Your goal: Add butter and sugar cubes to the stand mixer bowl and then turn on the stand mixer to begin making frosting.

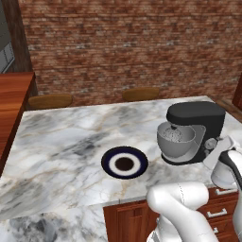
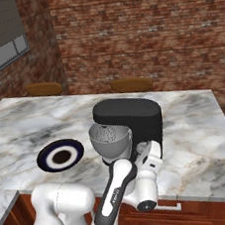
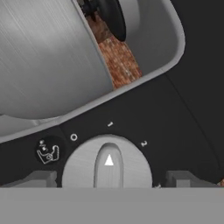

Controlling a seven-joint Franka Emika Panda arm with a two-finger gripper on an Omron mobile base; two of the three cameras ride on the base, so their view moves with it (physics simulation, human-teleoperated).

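Note:
The black stand mixer (image 1: 196, 118) (image 2: 130, 117) stands on the marble island with its grey metal bowl (image 1: 177, 144) (image 2: 109, 141) (image 3: 48, 61) under the head. In the hand view, the silver side knob (image 3: 107, 164) fills the lower middle, its white arrow pointing up at the mark 1. My gripper (image 3: 109, 179) (image 1: 211, 145) (image 2: 141, 153) is open, with one fingertip (image 3: 41, 178) on each side of the knob and a gap to it on both sides. I cannot make out butter or sugar cubes; the bowl's inside looks speckled.
A flat dark-blue-rimmed plate (image 1: 124, 163) (image 2: 60, 156) with a white ring lies on the island left of the mixer. Two wooden stools (image 1: 49, 100) (image 2: 131, 84) stand at the far edge before a brick wall. Wooden drawers (image 1: 220, 212) sit below the near edge.

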